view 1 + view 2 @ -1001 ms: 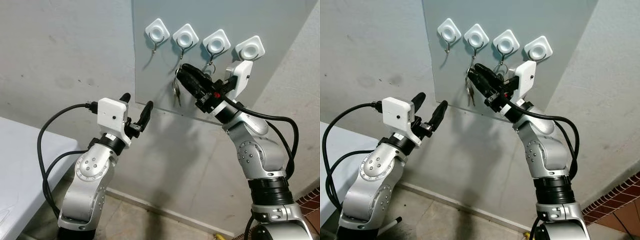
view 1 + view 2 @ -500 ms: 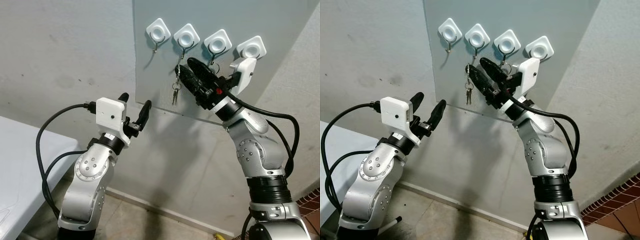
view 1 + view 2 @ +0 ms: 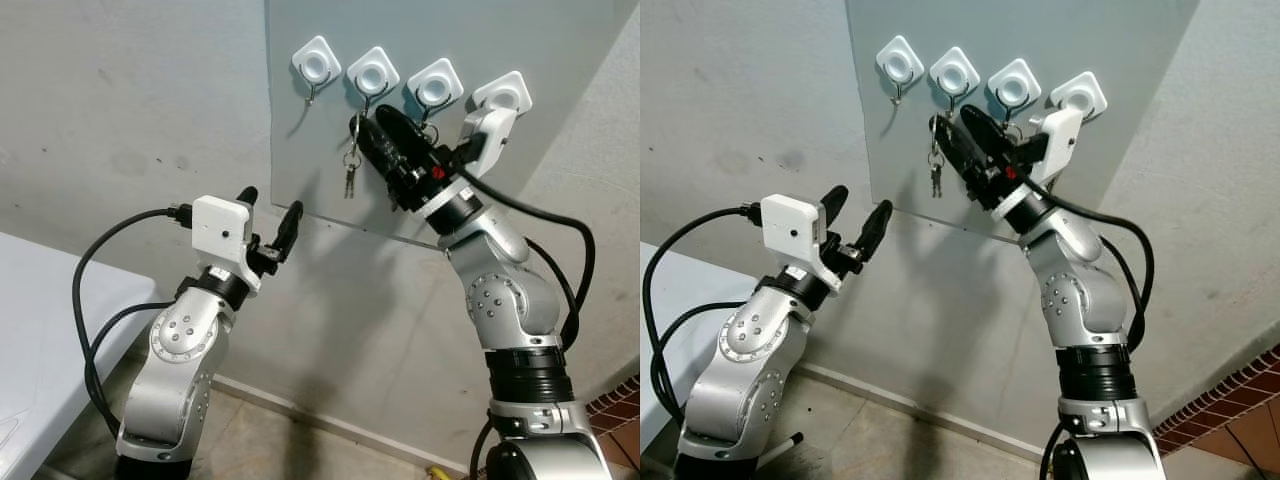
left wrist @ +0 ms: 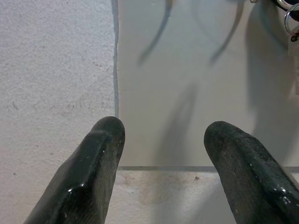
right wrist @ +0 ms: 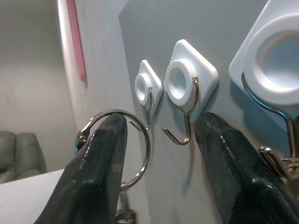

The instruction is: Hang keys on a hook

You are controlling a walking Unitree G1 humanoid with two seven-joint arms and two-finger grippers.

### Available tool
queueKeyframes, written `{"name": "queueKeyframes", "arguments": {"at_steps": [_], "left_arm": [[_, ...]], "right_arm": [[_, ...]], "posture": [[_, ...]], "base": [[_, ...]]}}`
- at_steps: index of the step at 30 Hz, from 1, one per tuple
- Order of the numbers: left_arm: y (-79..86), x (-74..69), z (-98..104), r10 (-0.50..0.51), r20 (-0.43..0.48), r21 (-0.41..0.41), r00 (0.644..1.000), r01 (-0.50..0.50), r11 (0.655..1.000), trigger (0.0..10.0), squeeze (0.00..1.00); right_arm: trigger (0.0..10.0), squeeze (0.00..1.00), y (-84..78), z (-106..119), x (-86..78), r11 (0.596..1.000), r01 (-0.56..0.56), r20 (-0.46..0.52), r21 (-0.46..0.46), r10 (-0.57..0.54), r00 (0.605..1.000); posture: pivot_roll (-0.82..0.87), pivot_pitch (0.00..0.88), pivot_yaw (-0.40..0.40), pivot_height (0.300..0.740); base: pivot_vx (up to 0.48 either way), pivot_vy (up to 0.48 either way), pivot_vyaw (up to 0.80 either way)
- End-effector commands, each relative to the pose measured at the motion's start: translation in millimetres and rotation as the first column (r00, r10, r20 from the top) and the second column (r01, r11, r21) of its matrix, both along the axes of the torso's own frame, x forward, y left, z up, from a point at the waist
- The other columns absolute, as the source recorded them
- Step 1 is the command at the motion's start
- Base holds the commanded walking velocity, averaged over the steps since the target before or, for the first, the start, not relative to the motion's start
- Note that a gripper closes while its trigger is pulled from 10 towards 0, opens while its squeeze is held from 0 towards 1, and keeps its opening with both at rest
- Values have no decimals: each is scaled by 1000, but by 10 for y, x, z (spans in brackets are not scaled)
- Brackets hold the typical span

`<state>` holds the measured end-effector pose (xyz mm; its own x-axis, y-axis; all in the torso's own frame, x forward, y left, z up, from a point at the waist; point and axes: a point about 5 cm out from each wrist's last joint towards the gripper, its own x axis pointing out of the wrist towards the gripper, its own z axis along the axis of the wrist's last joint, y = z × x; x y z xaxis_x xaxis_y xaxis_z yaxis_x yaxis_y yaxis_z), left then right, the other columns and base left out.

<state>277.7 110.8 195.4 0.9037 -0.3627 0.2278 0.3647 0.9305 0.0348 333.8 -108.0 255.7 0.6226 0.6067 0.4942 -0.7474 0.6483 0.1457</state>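
The right gripper point(image 3: 368, 128) is raised against the grey wall panel point(image 3: 560, 60), its fingers parted in the right wrist view, with the key ring point(image 5: 125, 148) resting against one finger point(image 5: 100, 163). Whether the ring is pinched or merely draped there cannot be told. The keys point(image 3: 349, 178) are seen dangling from that ring just below the second hook point(image 5: 180, 126) of the row of four white-backed hooks, counted from the left end. In the right wrist view that hook's open tip sits between the two fingers, with the ring just beside it and apparently not yet threaded over it.

The step in hand is judged to be the final alignment of ring to hook. The next move calls for the ring's opening to be carried over the upturned tip and lowered until the wire bears the weight, after which the fingers can be drawn clear. A slight miss would let the ring slide off the wire.

Further from the hooks, near the panel's lower left corner, the left gripper point(image 3: 270, 215) is held idle, fingers spread and empty.
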Motion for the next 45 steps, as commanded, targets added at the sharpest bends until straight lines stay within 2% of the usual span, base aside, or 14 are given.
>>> {"name": "queueKeyframes", "arguments": {"at_steps": [1, 17, 24, 35, 45], "left_arm": [[7, -19, 36, 4, 12, 0, 1000, -4, 1000, 10000, 0], [5, -5, 51, -2, 13, 1, 1000, 2, 1000, 10000, 0], [4, -5, 55, 0, 14, -1, 1000, 0, 1000, 10000, 0], [9, 0, 60, 2, 15, -3, 1000, -2, 1000, 10000, 0], [13, 5, 58, 1, 13, -4, 1000, -1, 1000, 10000, 0]], "right_arm": [[10000, 0, -46, 87, 14, 999, 14, 11, 29, -14, 1000], [10000, 0, -60, 150, -6, 998, 15, 22, 63, -17, 1000], [10000, 0, -24, 139, -40, 999, 41, 75, -5, -40, 996], [10000, 0, 15, 30, -93, 998, 13, 80, -61, -8, 997], [10000, 0, 34, -15, -156, 997, 7, 87, -72, -1, 996]], "posture": [[-48, 39, -57, 740], [-53, 44, -49, 740], [-52, 43, -51, 740], [-51, 40, -50, 740], [-55, 41, -47, 740]], "base": [[0, 0, 0], [0, 0, 0], [0, 0, 0], [0, 0, 0], [0, 0, 0]]}}
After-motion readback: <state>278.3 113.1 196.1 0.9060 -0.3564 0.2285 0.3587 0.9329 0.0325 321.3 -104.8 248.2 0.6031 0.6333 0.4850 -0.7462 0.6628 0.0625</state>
